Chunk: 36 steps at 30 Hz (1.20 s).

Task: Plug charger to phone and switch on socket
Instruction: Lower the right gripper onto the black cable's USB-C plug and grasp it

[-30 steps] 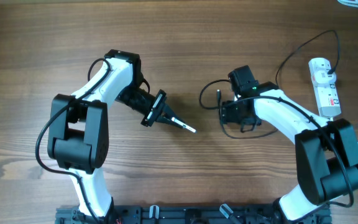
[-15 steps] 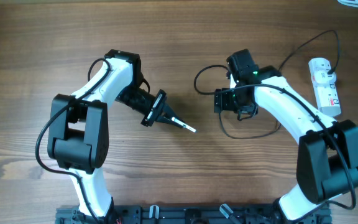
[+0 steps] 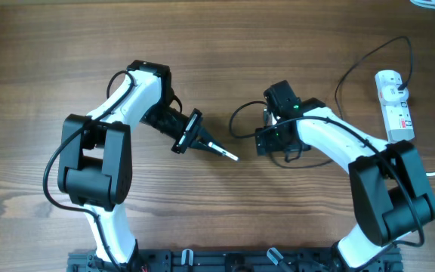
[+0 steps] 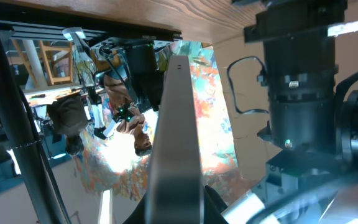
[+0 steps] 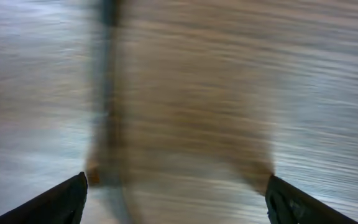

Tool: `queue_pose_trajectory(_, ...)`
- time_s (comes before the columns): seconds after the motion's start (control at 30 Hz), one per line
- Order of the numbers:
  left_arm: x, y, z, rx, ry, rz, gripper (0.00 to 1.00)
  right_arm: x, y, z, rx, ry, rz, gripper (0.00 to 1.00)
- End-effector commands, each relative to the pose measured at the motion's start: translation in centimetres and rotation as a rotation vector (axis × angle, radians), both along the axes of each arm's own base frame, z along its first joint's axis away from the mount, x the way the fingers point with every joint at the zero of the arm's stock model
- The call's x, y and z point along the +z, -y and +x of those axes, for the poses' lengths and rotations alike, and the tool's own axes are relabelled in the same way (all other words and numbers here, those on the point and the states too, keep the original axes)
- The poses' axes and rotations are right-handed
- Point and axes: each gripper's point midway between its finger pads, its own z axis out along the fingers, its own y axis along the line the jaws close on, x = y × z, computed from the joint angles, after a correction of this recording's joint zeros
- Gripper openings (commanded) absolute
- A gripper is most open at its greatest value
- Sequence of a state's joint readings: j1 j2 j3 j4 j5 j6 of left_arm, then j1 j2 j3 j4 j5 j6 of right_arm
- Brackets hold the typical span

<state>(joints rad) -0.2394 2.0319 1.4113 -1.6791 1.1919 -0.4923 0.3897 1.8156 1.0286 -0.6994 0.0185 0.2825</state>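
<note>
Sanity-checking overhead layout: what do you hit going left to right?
Left tool → thin white-edged phone held edge-on → right tool → white elongated power strip. Thin black cable skipped: it overlaps the right tool.

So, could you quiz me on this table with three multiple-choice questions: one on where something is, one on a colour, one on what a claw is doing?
1. Where does the socket lie?
A. Near the right edge of the table
B. Midway between the two arms
C. Under the left arm

2. What colour is the charger cable?
A. Red
B. Yellow
C. Black

3. What is the left gripper doing?
A. Hanging open and empty
B. Shut on the phone
C. Pressing the socket's switch

Answers:
1 A, the overhead view shows the white strip at the far right.
2 C, it is a thin black line curving away from the strip.
3 B, the left wrist view shows the phone edge-on between its fingers.
</note>
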Motion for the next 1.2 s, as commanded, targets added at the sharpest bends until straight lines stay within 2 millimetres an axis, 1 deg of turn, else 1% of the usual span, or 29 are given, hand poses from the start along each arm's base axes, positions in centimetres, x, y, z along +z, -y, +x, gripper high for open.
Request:
queue_pose_trajectory(0.0, 0.5, 0.3, 0.4, 0.022, -0.009, -0.019, 0.04, -3.3, 5.9, -1.9, -0.153, -0.084, -0.182, 0.92)
queue_pose_trajectory(0.03, 0.5, 0.3, 0.4, 0.022, -0.009, -0.019, 0.04, -3.3, 6.1, -1.5, -0.167, -0.083, -0.157, 0.92)
queue_pose_trajectory(0.07, 0.5, 0.3, 0.4, 0.022, -0.009, -0.018, 0.04, -3.3, 5.7, -1.2, -0.152, -0.084, -0.118, 0.92)
queue_pose_trajectory(0.13, 0.5, 0.3, 0.4, 0.022, -0.009, -0.019, 0.04, -2.9, 3.9, 0.1, -0.077, -0.069, -0.009, 0.91)
queue_pose_trajectory(0.17, 0.5, 0.3, 0.5, 0.023, -0.011, -0.019, 0.04, -2.6, 3.3, 0.7, -0.053, -0.052, 0.016, 0.91)
queue_pose_trajectory(0.27, 0.8, 0.5, 0.6, 0.037, -0.014, -0.034, 0.04, -2.1, 2.6, 3.2, -0.049, 0.041, 0.046, 0.87)
queue_pose_trajectory(0.33, 0.8, 0.5, 0.7, 0.04, -0.015, -0.038, 0.04, -1.7, 1.7, 5.1, -0.043, 0.118, 0.091, 0.84)
queue_pose_trajectory(0.37, 0.8, 0.5, 0.7, 0.04, -0.014, -0.038, 0.04, -1.4, 1.0, 5.9, -0.023, 0.147, 0.123, 0.85)
queue_pose_trajectory(0.43, 0.8, 0.5, 0.7, 0.04, -0.014, -0.038, 0.04, -1.1, 0.1, 6.6, 0.036, 0.181, 0.166, 0.99)
queue_pose_trajectory(0.5, 0.8, 0.5, 0.7, 0.04, -0.014, -0.038, 0.04, -0.8, -0.5, 7.1, 0.054, 0.201, 0.198, 1.0)
queue_pose_trajectory(0.53, 0.8, 0.5, 0.7, 0.041, -0.014, -0.038, 0.04, -0.8, -0.6, 7.2, 0.042, 0.207, 0.203, 0.93)
queue_pose_trajectory(0.57, 0.8, 0.5, 0.7, 0.04, -0.014, -0.038, 0.04, -0.8, -0.4, 7.3, 0.015, 0.206, 0.195, 0.84)
queue_pose_trajectory(0.6, 0.8, 0.5, 0.7, 0.04, -0.014, -0.038, 0.04, -0.9, 0.0, 7.3, -0.021, 0.204, 0.18, 0.72)
queue_pose_trajectory(0.67, 0.8, 0.5, 0.7, 0.04, -0.014, -0.038, 0.04, -1.2, 1.3, 7.2, -0.105, 0.203, 0.118, 0.42)
queue_pose_trajectory(0.7, 0.8, 0.5, 0.7, 0.04, -0.014, -0.038, 0.04, -1.4, 2.1, 7.0, -0.14, 0.203, 0.083, 0.32)
queue_pose_trajectory(0.8, 0.8, 0.5, 0.7, 0.04, -0.014, -0.038, 0.04, -1.6, 4.6, 6.4, -0.187, 0.2, -0.054, 0.27)
queue_pose_trajectory(0.83, 0.8, 0.5, 0.7, 0.04, -0.013, -0.038, 0.04, -1.7, 5.2, 5.9, -0.191, 0.183, -0.089, 0.25)
queue_pose_trajectory(0.87, 0.8, 0.5, 0.7, 0.04, -0.012, -0.038, 0.04, -1.7, 5.4, 5.6, -0.209, 0.172, -0.097, 0.25)
queue_pose_trajectory(0.9, 0.8, 0.5, 0.8, 0.04, -0.006, -0.04, 0.04, -1.7, 5.1, 5.8, -0.215, 0.18, -0.079, 0.28)
queue_pose_trajectory(0.93, 0.8, 0.5, 0.8, 0.04, -0.006, -0.04, 0.04, -1.6, 4.5, 6.4, -0.209, 0.199, -0.046, 0.32)
queue_pose_trajectory(0.97, 0.8, 0.5, 0.8, 0.04, -0.007, -0.04, 0.04, -1.4, 4.1, 7.0, -0.204, 0.219, -0.022, 0.35)
queue_pose_trajectory(1.07, 0.8, 0.5, 0.8, 0.04, -0.007, -0.04, 0.04, -0.9, 3.6, 8.5, -0.221, 0.28, 0.011, 0.36)
queue_pose_trajectory(1.17, 0.8, 0.5, 0.8, 0.04, -0.007, -0.04, 0.04, -0.9, 3.6, 8.7, -0.259, 0.29, 0.021, 0.36)
